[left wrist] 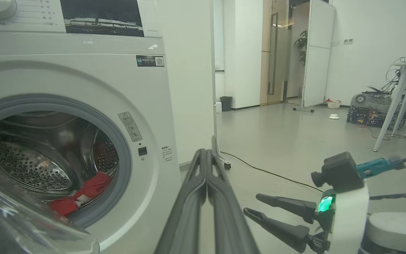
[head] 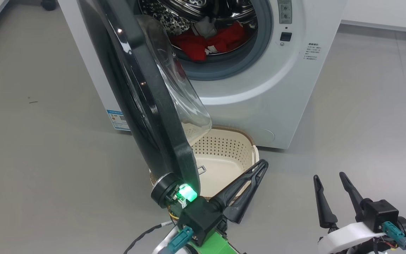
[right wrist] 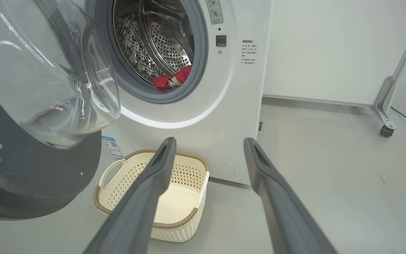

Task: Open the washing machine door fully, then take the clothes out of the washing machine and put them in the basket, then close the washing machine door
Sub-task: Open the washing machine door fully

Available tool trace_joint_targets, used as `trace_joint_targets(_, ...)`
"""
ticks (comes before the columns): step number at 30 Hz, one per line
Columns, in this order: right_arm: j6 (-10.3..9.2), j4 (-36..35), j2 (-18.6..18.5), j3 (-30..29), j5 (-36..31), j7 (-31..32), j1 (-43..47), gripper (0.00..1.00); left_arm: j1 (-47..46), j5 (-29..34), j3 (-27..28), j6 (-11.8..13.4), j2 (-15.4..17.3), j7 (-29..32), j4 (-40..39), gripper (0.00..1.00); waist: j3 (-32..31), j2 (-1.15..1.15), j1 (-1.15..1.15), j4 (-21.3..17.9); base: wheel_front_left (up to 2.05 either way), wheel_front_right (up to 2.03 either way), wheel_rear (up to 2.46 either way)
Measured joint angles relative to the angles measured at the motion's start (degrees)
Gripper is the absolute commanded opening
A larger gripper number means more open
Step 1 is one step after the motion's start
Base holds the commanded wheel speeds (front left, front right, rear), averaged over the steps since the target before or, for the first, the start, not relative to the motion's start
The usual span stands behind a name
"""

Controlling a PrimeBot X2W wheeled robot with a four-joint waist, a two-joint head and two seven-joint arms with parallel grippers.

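Observation:
The white washing machine (head: 259, 88) stands ahead with its drum exposed. The washing machine door (head: 146, 106), a black rim around a clear glass bowl, is swung out to the left, nearly edge-on to the head view, and also fills the left of the right wrist view (right wrist: 30, 88). Red clothes (head: 210, 42) lie low in the drum (right wrist: 171, 79) (left wrist: 83, 197). The cream basket (head: 238, 141) sits on the floor below the opening, nothing in it (right wrist: 185, 220). My left gripper (head: 261, 165) is shut on nothing, beside the door's lower edge over the basket's right rim. My right gripper (head: 329, 176) stands open, right of the basket.
Grey floor spreads left and right of the machine. A black cable (left wrist: 270, 173) runs across the floor to the right, past a wheeled panel foot (right wrist: 384, 123). A table (left wrist: 400, 98) with equipment stands far right. A white wall (right wrist: 330, 49) lies behind.

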Motion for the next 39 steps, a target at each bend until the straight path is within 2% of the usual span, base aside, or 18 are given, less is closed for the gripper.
trace_joint_targets(7, 0.31, 0.0, 0.1, -1.1, 0.0, 0.0, -0.2, 1.00, 1.0, -1.0, -0.5, 0.4, 0.0, 3.5, 6.3, 0.00, 1.2, 0.00, 0.00, -0.9, 0.00, 0.00, 0.00)
trace_joint_targets(14, 0.51, 0.0, 0.1, -1.7, 0.0, 0.0, -0.2, 1.00, 1.1, -2.0, 2.7, 1.6, 0.0, 4.0, 10.4, 0.00, 1.5, 0.00, 0.00, -0.9, 0.00, 0.00, 0.00)
trace_joint_targets(29, 1.32, 0.4, 0.5, -2.4, -0.5, 0.0, -0.2, 1.00, 1.7, -2.8, 6.4, 2.2, 0.0, 2.8, 13.6, 0.00, 1.5, 0.00, 0.00, -0.2, 0.00, 0.00, 0.00)
trace_joint_targets(39, 1.33, 0.5, 0.9, -3.5, -0.5, 0.0, -0.2, 1.00, 3.7, -2.8, 6.8, 2.4, 0.0, 2.3, 14.6, 0.00, 1.4, 0.00, 0.00, 1.2, 0.00, 0.00, 0.00)
